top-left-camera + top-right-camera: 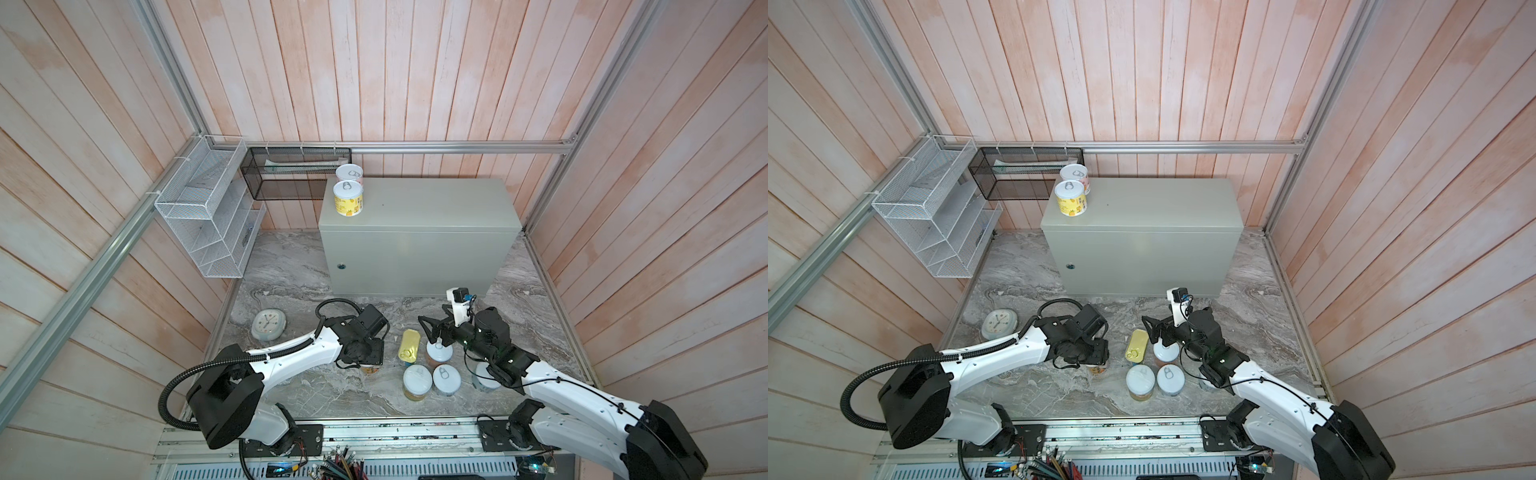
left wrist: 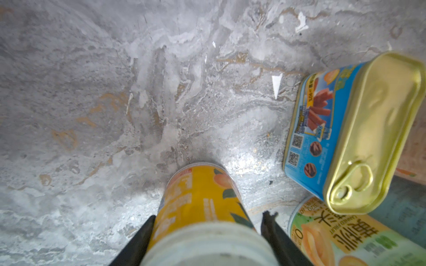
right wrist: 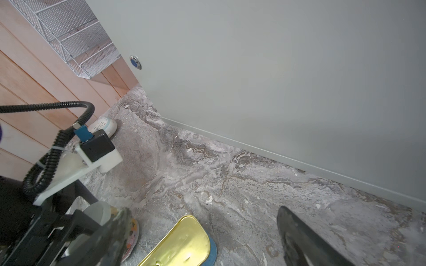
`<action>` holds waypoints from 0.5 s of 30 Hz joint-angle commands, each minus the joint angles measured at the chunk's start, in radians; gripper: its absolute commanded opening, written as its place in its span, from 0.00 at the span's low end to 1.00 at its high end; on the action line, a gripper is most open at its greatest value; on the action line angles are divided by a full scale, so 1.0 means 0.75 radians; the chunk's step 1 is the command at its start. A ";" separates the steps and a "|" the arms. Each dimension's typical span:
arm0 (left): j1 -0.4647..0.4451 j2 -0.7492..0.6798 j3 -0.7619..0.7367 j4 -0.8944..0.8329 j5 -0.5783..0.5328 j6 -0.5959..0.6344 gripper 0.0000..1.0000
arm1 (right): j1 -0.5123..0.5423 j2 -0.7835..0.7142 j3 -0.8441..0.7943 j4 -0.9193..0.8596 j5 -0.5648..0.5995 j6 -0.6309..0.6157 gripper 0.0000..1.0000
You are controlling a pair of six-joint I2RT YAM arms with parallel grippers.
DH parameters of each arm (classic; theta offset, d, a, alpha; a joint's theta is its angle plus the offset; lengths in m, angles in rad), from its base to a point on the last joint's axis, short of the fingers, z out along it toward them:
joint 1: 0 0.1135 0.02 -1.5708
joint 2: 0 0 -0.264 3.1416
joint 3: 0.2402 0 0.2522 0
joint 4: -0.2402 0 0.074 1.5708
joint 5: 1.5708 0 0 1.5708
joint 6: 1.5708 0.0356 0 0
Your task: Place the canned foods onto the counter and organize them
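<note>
My left gripper (image 2: 207, 221) is shut on a yellow-orange labelled can (image 2: 202, 193), gripping it near its white lid; its base is at the marble floor or just above it. In a top view that can (image 1: 370, 369) peeks out under the gripper. The gold tin (image 1: 409, 347) lies to its right, with three cans (image 1: 417, 381) (image 1: 446, 379) (image 1: 439, 353) beside it. Another can (image 1: 482, 380) is partly hidden under the right arm. My right gripper (image 3: 204, 209) is open and empty over the gold tin (image 3: 184, 241). Two cans (image 1: 348, 198) (image 1: 350, 174) stand on the counter (image 1: 424, 203) at its left end.
A pale-blue clock (image 1: 269, 324) lies on the marble at the left. A white wire rack (image 1: 208, 224) and a black mesh basket (image 1: 291, 174) hang on the walls left of the counter. Wooden walls close in on both sides.
</note>
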 commanded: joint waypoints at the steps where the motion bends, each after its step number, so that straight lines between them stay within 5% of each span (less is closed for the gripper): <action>1: 0.033 -0.066 0.005 0.012 0.011 0.032 0.49 | 0.003 0.021 0.042 0.029 -0.074 -0.008 0.98; 15: 0.152 -0.154 0.050 -0.034 0.071 0.101 0.48 | 0.113 0.063 0.057 0.075 -0.076 -0.026 0.98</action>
